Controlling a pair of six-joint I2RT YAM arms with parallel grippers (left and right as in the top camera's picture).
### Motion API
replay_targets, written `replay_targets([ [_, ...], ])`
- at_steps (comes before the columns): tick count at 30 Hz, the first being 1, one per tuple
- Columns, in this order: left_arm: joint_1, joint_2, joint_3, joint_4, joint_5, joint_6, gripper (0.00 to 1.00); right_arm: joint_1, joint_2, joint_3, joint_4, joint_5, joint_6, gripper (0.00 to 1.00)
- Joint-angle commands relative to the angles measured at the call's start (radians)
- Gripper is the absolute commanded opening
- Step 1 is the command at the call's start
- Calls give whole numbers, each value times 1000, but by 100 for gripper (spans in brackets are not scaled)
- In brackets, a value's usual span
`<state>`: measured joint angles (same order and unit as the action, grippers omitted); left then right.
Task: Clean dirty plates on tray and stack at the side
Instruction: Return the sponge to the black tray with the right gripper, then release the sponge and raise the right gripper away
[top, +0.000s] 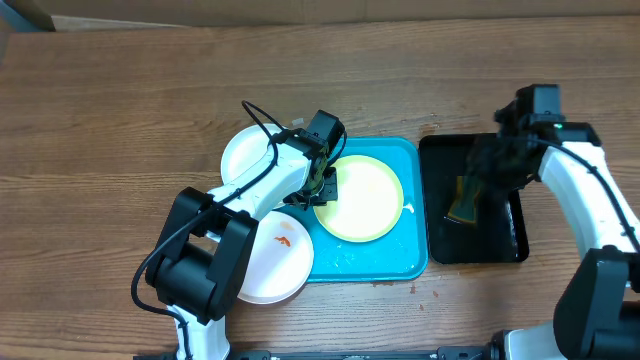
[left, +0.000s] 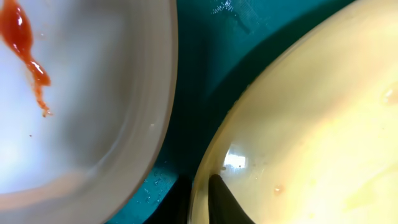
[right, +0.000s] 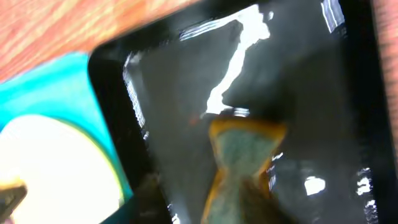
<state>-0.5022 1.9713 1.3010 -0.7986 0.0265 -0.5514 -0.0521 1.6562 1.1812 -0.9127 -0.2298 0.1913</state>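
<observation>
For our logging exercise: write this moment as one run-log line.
left tool: shut on yellow plate rim | right tool: at sponge, grip unclear | black tray: holds sponge

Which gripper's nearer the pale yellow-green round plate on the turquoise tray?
Left. Left gripper pinches the yellow-green plate by its rim; right gripper is apart, over the black rectangular tray.

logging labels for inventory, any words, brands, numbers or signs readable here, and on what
None: no readable text, number or sign in any view.
The pale yellow-green plate, the white plates, the turquoise tray, the black tray and the sponge are unmarked where they show.
The right wrist view is blurred, so any small print there could not be read.
</observation>
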Motion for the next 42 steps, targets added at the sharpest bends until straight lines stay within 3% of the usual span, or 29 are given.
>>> replay_targets([
  [1,4,18,-9,0,8,-3,11,39,-6,-50,-6,-37,-31,4],
  [6,4,18,-9,-2,8,-3,11,45,-6,-164,77,-14,-2,4],
  [9,4,18,-9,-1,8,-3,12,45,-6,-217,109,17,-2,11],
  [14,4,18,-9,-1,8,-3,12,43,-7,-215,103,142,-1,12],
  [20,4,18,-9,0,8,-3,12,25,-7,-179,123,149,14,20],
  [25,4,18,-9,0,8,-3,14,24,-7,-71,86,61,12,50],
  [31,4,18,-9,-2,26,-3,17,-2,-7,72,18,74,10,57],
  [34,4,18,-9,0,26,-3,4,-47,-7,87,33,152,10,63],
  [39,6,18,3,-2,26,-1,4,-151,-6,87,43,199,17,99],
  [42,9,15,42,-26,26,30,4,-202,-6,87,47,200,18,100],
])
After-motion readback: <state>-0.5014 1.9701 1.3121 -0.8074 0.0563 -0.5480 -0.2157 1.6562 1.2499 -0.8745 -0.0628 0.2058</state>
